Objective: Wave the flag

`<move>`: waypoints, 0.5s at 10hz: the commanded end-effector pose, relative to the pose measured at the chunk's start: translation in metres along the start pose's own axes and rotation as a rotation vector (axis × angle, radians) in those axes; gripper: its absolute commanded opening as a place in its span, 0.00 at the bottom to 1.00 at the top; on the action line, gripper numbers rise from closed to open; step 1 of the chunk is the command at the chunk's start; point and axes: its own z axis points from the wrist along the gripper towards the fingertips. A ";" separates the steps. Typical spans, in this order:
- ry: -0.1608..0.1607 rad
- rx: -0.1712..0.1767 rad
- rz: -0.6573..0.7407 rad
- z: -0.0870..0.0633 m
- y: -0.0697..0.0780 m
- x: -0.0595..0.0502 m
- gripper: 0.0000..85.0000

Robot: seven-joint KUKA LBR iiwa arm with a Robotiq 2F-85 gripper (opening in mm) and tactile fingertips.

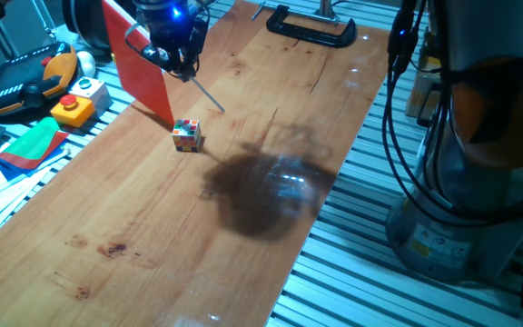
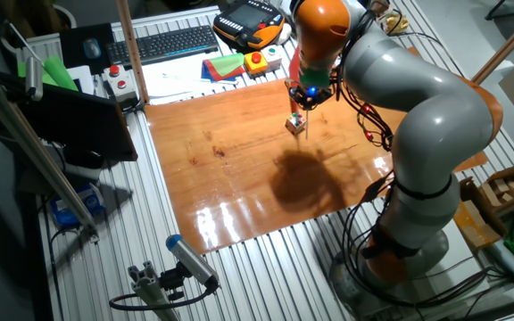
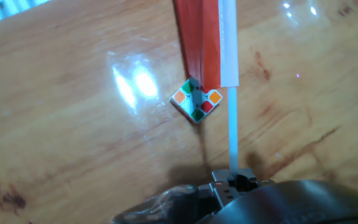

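Observation:
The flag is a plain red sheet (image 1: 139, 64) on a thin white stick (image 1: 209, 98), held tilted above the wooden table (image 1: 152, 236). My gripper (image 1: 176, 56) is shut on the stick, near the sheet. In the hand view the red sheet (image 3: 197, 37) runs along the white stick (image 3: 229, 93), which ends in my gripper (image 3: 232, 182) at the bottom edge. The sheet's lower corner hangs just above a small multicoloured cube (image 1: 186, 134), which also shows in the hand view (image 3: 196, 101). In the other fixed view my gripper (image 2: 307, 94) hovers over the cube (image 2: 295, 125).
A black clamp (image 1: 311, 27) grips the table's far end. A red-and-green folded cloth (image 1: 27, 147), a yellow box with a red button (image 1: 73, 107) and a teach pendant (image 1: 21, 84) lie beside the left edge. The arm's base (image 1: 461, 200) stands right. A keyboard (image 2: 163, 43) lies behind.

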 end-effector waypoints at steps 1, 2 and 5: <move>-0.007 -0.003 -0.070 0.000 0.000 0.000 0.01; -0.006 -0.006 -0.083 0.000 0.000 0.000 0.01; -0.001 -0.016 -0.104 0.000 0.000 0.000 0.01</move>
